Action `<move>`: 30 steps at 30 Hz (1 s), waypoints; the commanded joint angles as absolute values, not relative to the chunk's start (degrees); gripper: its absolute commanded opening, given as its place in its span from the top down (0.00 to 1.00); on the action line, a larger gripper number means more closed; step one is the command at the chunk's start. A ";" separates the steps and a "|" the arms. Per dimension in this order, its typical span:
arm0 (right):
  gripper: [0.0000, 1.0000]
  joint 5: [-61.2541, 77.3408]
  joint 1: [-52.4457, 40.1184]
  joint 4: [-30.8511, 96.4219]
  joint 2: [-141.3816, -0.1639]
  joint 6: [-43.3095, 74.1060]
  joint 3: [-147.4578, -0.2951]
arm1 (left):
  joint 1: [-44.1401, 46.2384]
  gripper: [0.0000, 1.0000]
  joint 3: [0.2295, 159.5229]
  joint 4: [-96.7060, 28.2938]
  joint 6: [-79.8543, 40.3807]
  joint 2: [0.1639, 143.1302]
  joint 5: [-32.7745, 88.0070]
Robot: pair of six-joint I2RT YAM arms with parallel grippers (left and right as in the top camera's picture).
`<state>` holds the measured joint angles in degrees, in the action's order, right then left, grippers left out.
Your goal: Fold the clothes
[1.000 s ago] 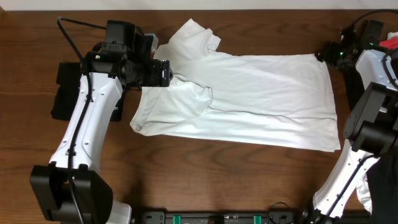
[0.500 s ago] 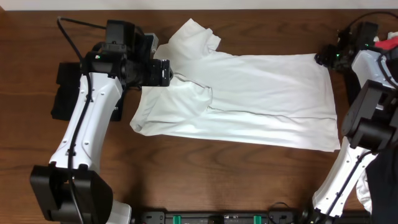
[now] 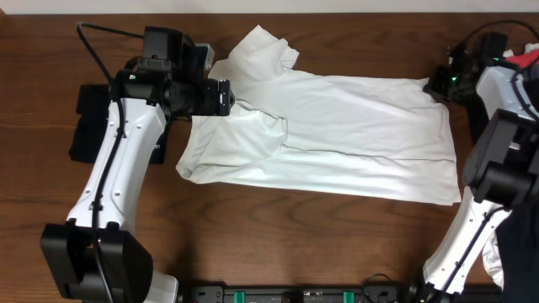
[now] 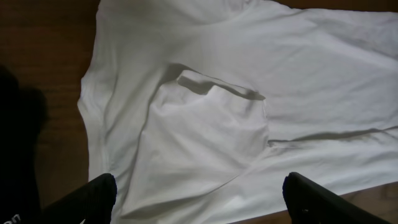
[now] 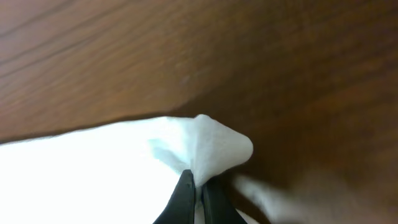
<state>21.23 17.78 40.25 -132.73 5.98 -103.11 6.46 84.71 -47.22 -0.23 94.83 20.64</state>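
Pinching the hem corner cleanly is what matters now: the right gripper (image 3: 440, 82), at the upper right of the overhead frame, has its jaws closed almost to nothing on a small peak of the white T-shirt (image 3: 354, 126), seen at bottom centre of the right wrist view. The shirt lies spread across the middle of the wooden table (image 3: 278, 236), one sleeve folded in over the chest at the left. The left gripper (image 3: 221, 98) hangs above the collar end with its fingers (image 4: 93, 198) spread wide, holding nothing. To fold well, I judge the right arm should lift only enough to clear the table (a high pull would drag the whole body), carry the corner straight across, and let the left gripper take a matching corner so the edge lands even.
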 commanded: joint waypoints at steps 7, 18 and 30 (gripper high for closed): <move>0.99 23.31 17.69 49.47 -118.69 0.51 -103.83 | 6.33 0.13 85.78 -45.82 -0.71 94.19 20.97; 0.99 23.35 16.51 58.81 -117.71 -0.34 -103.61 | 6.33 0.13 85.78 -45.80 -0.71 94.19 20.97; 0.98 15.94 14.72 59.24 -117.78 -0.99 -102.80 | 6.33 0.13 85.78 -45.82 -0.73 94.19 20.99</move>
